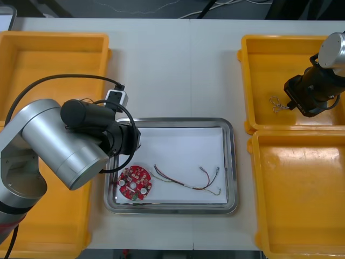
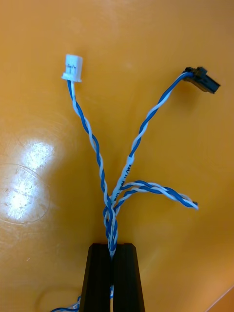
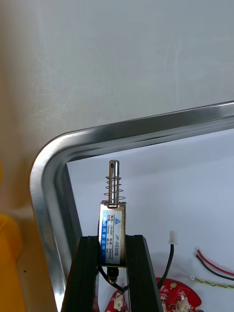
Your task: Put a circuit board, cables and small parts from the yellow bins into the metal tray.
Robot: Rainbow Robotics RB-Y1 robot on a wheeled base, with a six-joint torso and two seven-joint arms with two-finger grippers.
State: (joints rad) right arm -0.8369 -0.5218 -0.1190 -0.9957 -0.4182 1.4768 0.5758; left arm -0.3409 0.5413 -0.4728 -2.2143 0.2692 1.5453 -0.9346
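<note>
Four yellow bins (image 1: 302, 178) flank one metal tray (image 1: 230, 162) on the bench (image 1: 178, 70), two on each side. In the tray lie one round red circuit board (image 1: 135, 183), at its near left corner, and one red and yellow cable (image 1: 186, 183). The left hand (image 3: 113, 241), over the tray's far left corner, is clamped on one small metal part (image 3: 112, 219) labelled "JF-0530B". The right hand (image 2: 112, 248), in the far right bin (image 1: 269, 65), pinches one twisted blue and white cable (image 2: 100, 161); the print on it is unreadable.
</note>
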